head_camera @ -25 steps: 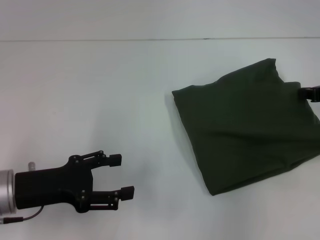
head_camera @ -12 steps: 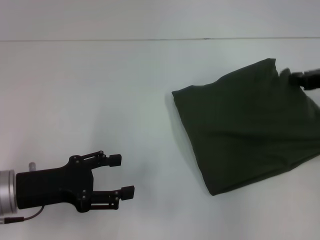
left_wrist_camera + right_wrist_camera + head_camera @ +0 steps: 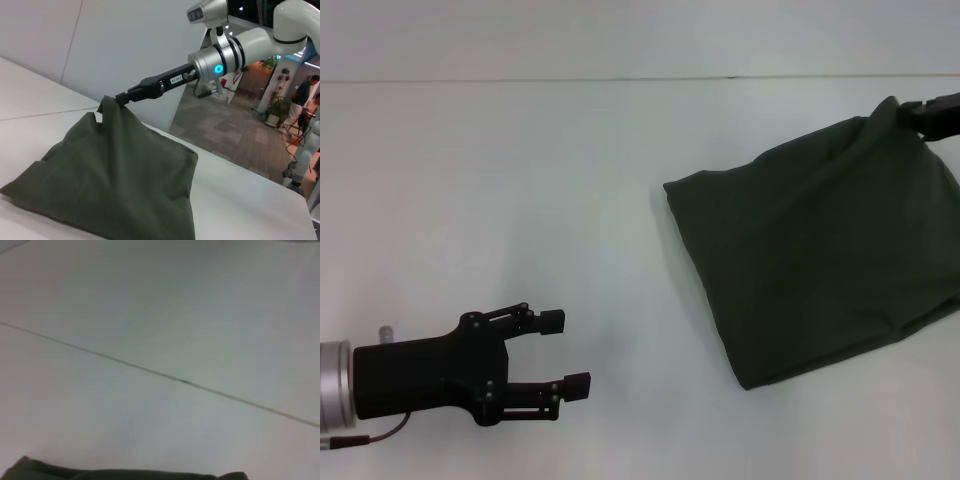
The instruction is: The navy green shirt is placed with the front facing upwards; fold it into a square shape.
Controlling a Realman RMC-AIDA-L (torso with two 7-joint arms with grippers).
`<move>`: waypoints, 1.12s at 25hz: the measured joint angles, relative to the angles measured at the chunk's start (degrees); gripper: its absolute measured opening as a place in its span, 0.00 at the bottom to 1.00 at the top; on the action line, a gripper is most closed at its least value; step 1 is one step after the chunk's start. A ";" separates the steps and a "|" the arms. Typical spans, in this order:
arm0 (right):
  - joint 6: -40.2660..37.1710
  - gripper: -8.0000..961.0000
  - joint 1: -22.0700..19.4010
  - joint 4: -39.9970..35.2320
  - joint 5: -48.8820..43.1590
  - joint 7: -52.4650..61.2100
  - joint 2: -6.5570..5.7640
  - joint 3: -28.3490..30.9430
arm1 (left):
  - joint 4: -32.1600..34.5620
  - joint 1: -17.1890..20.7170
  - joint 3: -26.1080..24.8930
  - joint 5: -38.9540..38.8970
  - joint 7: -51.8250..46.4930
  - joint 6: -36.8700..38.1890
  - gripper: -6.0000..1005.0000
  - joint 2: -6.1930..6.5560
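Observation:
The navy green shirt (image 3: 810, 250) lies folded into a rough square bundle on the right side of the white table; no lettering shows. My right gripper (image 3: 920, 112) is at the shirt's far right corner, shut on the fabric and holding that corner raised. The left wrist view shows this pinch clearly, with the right gripper (image 3: 120, 97) drawing the shirt (image 3: 110, 175) up into a peak. Far from the shirt, my left gripper (image 3: 565, 352) hovers open and empty near the table's front left. In the right wrist view only a strip of the shirt (image 3: 125, 474) shows.
The white table (image 3: 520, 180) spreads bare to the left of the shirt. A thin seam line (image 3: 620, 79) runs across the far side. Beyond the table, the left wrist view shows a room with a person (image 3: 302, 100) standing far off.
My right gripper has moved toward the far edge of the table, pulling the shirt's far right corner up and away with it. The left arm has stayed still.

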 joint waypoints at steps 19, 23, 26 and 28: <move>4.65 0.02 0.31 4.69 2.22 -4.55 0.42 -3.26 | 0.00 -0.28 0.00 -0.09 -0.82 0.08 0.90 -0.01; 3.76 0.14 -0.64 2.32 1.68 -2.35 0.42 -3.41 | 0.01 -0.12 0.00 -0.13 -0.82 -0.08 0.90 -0.01; 2.23 0.28 -2.24 -0.78 1.28 -0.85 0.50 -3.40 | 0.00 -0.05 0.00 -0.12 -0.82 -0.18 0.90 0.00; -0.50 0.44 -3.37 -3.04 2.12 -0.28 0.61 -3.32 | -0.06 -0.01 -0.10 -0.14 -0.80 -0.19 0.90 0.00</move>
